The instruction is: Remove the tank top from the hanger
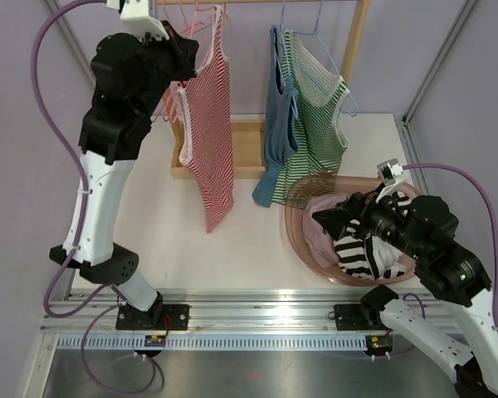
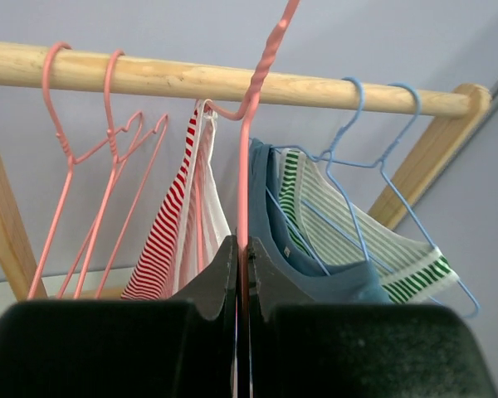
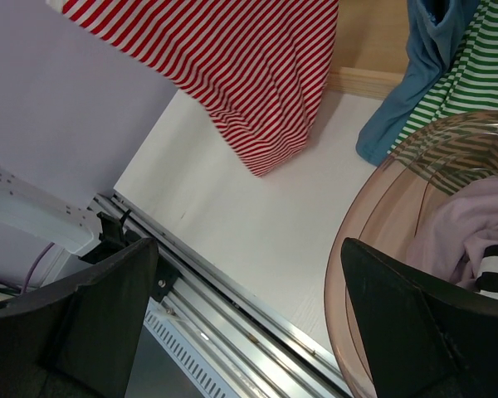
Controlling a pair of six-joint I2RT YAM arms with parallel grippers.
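Worktop (image 1: 257,249) comes first, white and wide, starting at the near rail where both arms are bolted. At its back stands a wooden rack (image 1: 354,37) with tops hanging from its rod.

The red-striped tank top (image 1: 212,141) hangs at the left side of the rack and reaches down toward the worktop. It is still on its pink hanger (image 2: 246,182), so the job looks only just begun. One strap loops over the hanger's shoulder, and the straps have yet to slide off. The top is thin and floppy, with red and white stripes, and it hangs long and narrow.

A see-through pink bowl (image 1: 295,217) sits to the right with other clothes inside. The right gripper (image 3: 247,245) hovers well above the bowl, apart from the top. Its fingers are spread wide and hold nothing. The left gripper (image 2: 242,245) is up high, its fingers pinched tight on the thin hanger wire. The hook runs out of view, but it has been lifted clear of the rod.
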